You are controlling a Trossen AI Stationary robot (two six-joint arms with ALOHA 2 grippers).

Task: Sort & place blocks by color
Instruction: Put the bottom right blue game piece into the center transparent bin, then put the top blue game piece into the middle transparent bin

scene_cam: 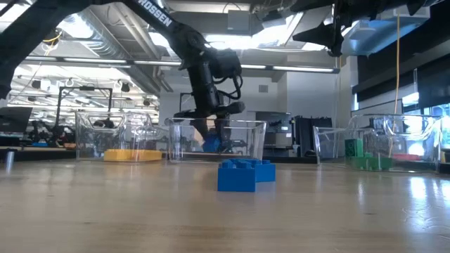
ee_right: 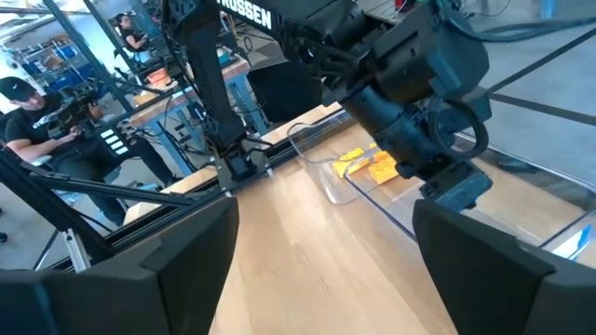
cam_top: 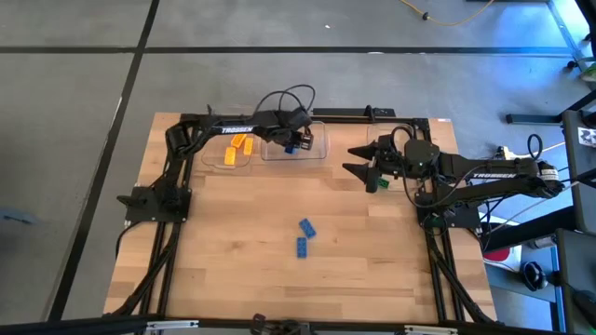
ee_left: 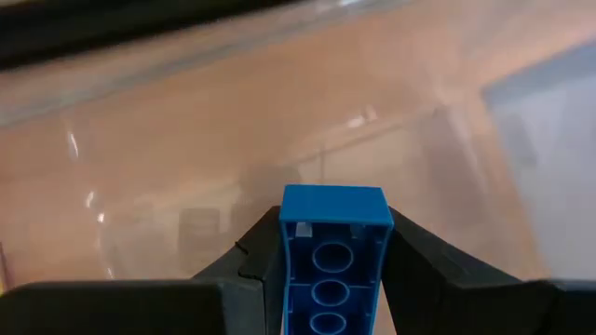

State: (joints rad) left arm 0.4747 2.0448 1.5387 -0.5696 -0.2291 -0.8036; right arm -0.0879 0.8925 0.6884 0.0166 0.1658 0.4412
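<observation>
High view: we take the middle clear bin point(cam_top: 312, 149) as our landmark. Our left hand point(cam_top: 296, 141) hangs over it, closed on a blue block point(cam_top: 291, 147). Yellow blocks point(cam_top: 235, 149) lie in the bin beside it, toward the left arm's side. Two more blue blocks point(cam_top: 304, 236) lie loose on the surface point(cam_top: 233, 251), well apart from the middle bin, toward the near edge. Our right hand point(cam_top: 365, 166) waits to the other side of the bin, spread wide and holding nothing, above a green block point(cam_top: 382, 183).

Low view: the left hand point(scene_cam: 211, 111) sits at the middle bin's point(scene_cam: 218, 140) rim, the held block point(scene_cam: 212, 143) showing blue through its clear wall. The loose blue blocks point(scene_cam: 245, 174) stand nearer the camera than the bin.

Left wrist view: the fingers point(ee_left: 424, 265) pinch the blue block point(ee_left: 332, 261) by its long sides, hollow underside toward the camera, with the bin's wall point(ee_left: 233, 121) and floor beyond.

Right wrist view: the right hand's fingers point(ee_right: 503, 270) stand far apart, empty; the yellow blocks point(ee_right: 368, 166) show past the left arm.

To do this step well, we judge we should keep the block inside the rim, lower it close to the floor, and only then let go, so it cannot bounce out.
</observation>
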